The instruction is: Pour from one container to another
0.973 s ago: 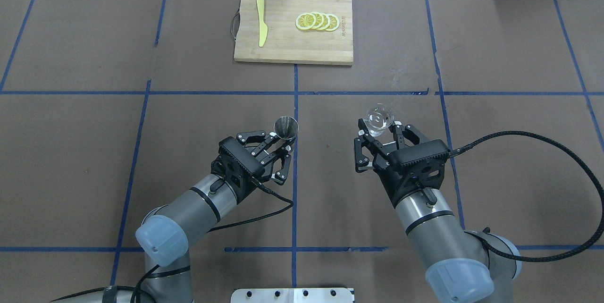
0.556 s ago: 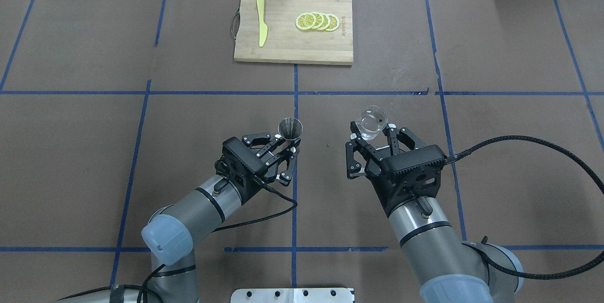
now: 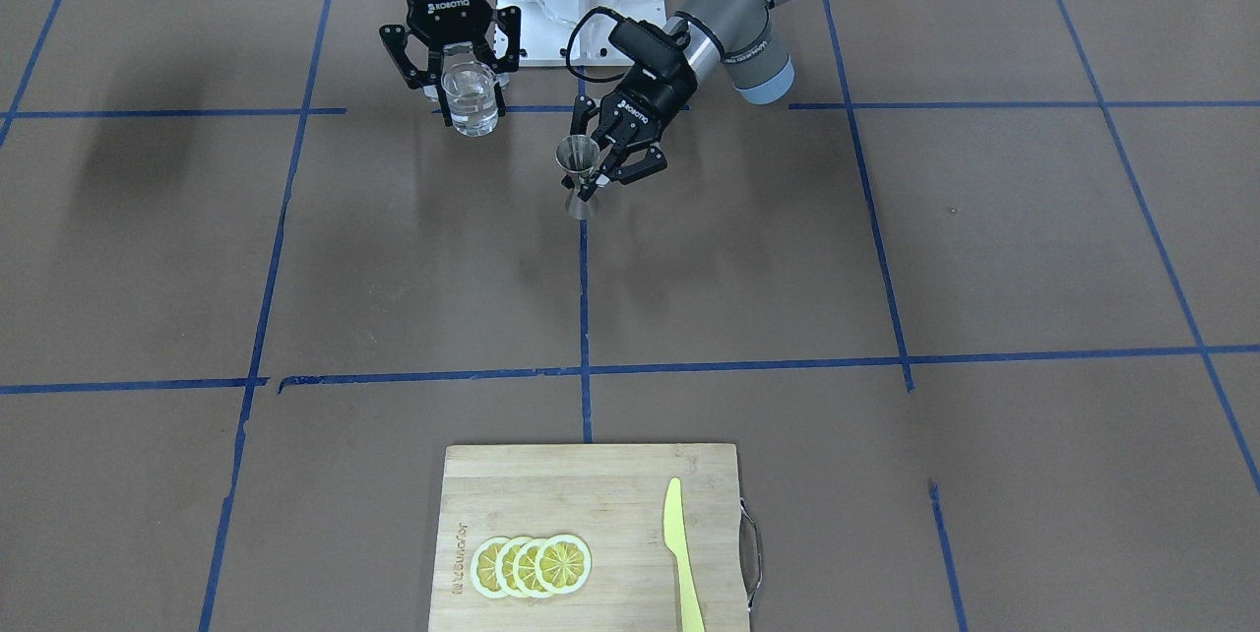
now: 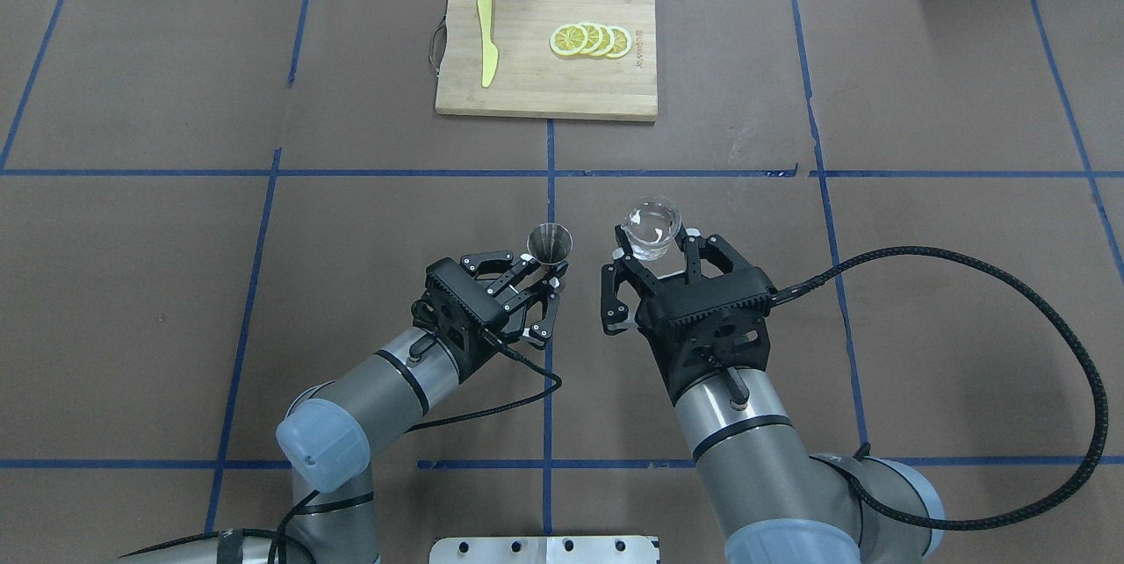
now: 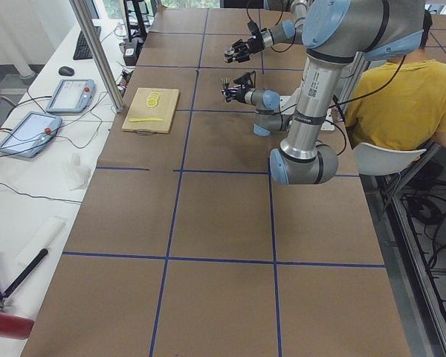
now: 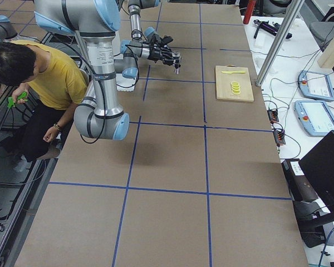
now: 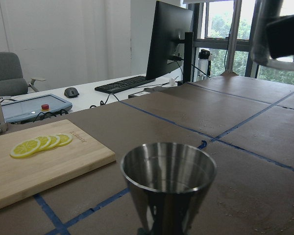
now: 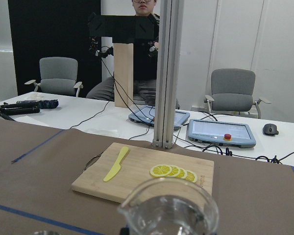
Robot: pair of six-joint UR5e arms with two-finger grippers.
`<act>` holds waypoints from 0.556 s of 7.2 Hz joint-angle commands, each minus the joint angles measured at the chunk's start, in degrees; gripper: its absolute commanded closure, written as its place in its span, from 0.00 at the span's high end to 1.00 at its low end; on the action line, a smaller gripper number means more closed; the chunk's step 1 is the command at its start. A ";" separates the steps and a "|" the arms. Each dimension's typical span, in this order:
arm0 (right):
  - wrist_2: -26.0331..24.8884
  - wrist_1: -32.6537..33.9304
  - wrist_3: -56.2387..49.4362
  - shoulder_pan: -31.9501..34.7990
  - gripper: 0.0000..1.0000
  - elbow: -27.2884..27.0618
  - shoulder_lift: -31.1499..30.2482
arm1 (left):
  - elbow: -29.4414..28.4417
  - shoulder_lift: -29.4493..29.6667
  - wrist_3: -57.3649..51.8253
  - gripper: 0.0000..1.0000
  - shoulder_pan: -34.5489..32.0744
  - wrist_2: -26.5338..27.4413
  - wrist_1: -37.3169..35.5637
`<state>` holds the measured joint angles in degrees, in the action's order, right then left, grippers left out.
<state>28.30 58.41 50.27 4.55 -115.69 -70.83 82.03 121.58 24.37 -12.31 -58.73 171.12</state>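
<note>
Just changed: the right pincer (image 4: 654, 249) has carried the glass cup (image 4: 652, 227) inward, so it now sits upright near the jigger (image 4: 550, 243) and above its rim.
Left pincer (image 4: 544, 272): clamped on the jigger's waist.
Right pincer: clasping the cup.
Meaning: approach nearly complete — tilting probably follows.

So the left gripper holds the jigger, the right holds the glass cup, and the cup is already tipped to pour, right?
Not tipped: the glass cup in the right gripper is upright, as the front-facing view shows. The left gripper does hold the jigger.
</note>
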 commanded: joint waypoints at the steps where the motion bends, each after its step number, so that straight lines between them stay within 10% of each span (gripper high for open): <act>1: -0.08 4.25 0.00 -0.51 0.01 0.02 2.44 | -0.38 0.06 -0.02 0.00 0.00 0.28 -0.08; 4: -0.08 8.63 0.00 -0.60 0.01 0.11 4.99 | -1.17 0.94 -0.02 0.00 0.09 0.37 0.01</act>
<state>28.22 65.22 50.28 4.00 -115.66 -67.01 81.08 122.23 24.35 -12.26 -58.37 171.12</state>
